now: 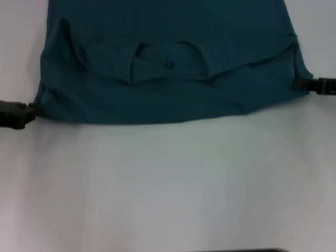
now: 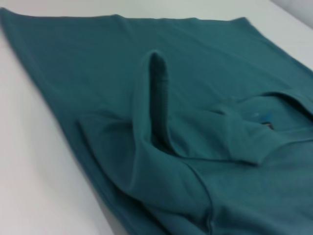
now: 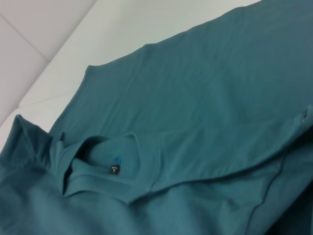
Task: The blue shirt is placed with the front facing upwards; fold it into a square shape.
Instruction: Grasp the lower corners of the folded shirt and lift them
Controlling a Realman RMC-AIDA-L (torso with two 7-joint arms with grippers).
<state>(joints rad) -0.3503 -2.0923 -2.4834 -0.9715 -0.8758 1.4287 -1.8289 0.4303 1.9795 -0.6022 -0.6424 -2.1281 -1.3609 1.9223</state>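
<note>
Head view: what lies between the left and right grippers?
Only the blue shirt, spanning from the left gripper to the right gripper, its collar midway. The head view shows this.

The black left end effector (image 1: 32,109) reaches in low from the left edge of the head view, its tip at the cloth's near corner. The black right end effector (image 1: 297,83) enters level from the right edge, its tip at the opposite corner.

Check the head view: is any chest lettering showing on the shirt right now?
No. The blue shirt shows only plain teal fabric around its collar, with no lettering visible anywhere in the head view.
</note>
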